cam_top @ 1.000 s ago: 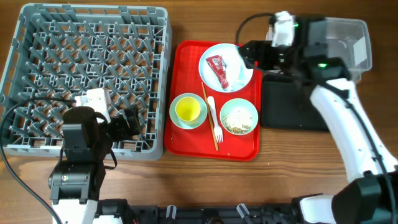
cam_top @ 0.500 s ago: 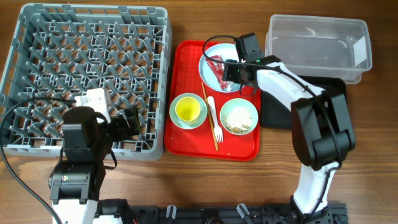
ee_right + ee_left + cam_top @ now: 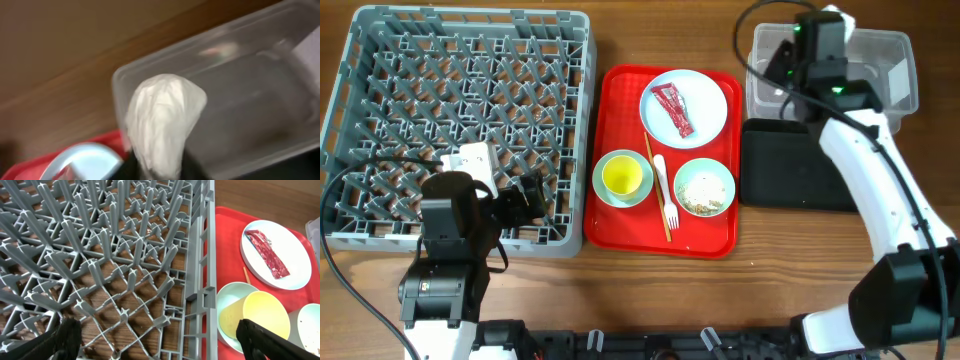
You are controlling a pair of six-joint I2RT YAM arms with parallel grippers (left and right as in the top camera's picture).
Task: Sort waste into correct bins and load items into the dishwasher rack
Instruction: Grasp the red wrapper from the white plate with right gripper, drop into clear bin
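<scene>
The right gripper [image 3: 159, 167] is clamped on the napkin [image 3: 162, 117], pinching its lower end so the wad sits above the clear tub [image 3: 250, 100], apparently poised to be dropped in as waste; the left gripper [image 3: 157, 335] hovers spread wide and empty over the rack [image 3: 125, 255].

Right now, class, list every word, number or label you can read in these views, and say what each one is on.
No text can be read.
The red sachet: any print is too small to read.
The white sticker on the clear tub: too small to read.
The napkin: blank where visible.
</scene>
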